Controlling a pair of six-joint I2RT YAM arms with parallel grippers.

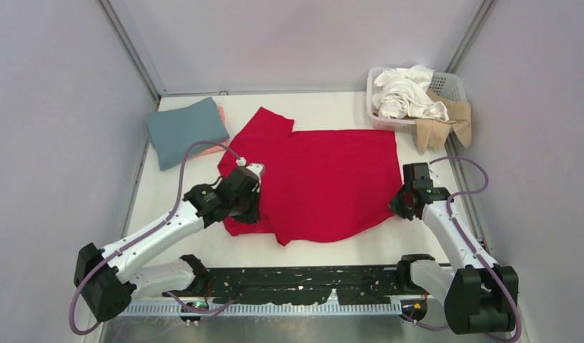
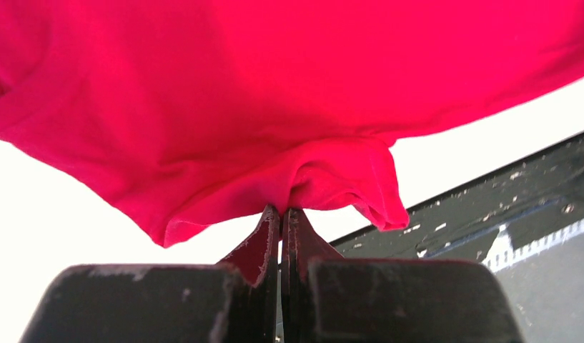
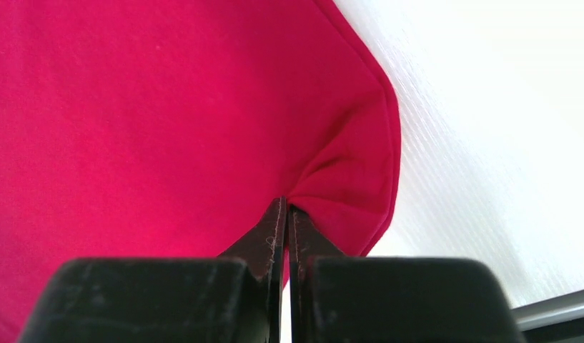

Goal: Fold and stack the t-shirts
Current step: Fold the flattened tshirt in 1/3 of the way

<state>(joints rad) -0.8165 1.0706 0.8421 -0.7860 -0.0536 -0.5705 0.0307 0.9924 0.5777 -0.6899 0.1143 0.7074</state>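
Note:
A bright red t-shirt (image 1: 324, 179) lies spread across the middle of the table, one sleeve toward the back left. My left gripper (image 1: 247, 211) is shut on its near left edge, and the cloth bunches at the closed tips (image 2: 283, 209). At the shirt's near right corner my right gripper (image 1: 402, 206) is shut too, pinching a fold of red cloth (image 3: 286, 202). A folded teal-blue t-shirt (image 1: 186, 130) lies on a salmon pink one (image 1: 221, 114) at the back left. White (image 1: 407, 93) and tan (image 1: 446, 121) t-shirts are heaped in the basket.
The white slotted basket (image 1: 453, 84) stands at the back right corner, with tan cloth hanging over its front. Grey walls close in the table on the left, right and back. A black rail (image 1: 296, 275) runs along the near edge between the arm bases.

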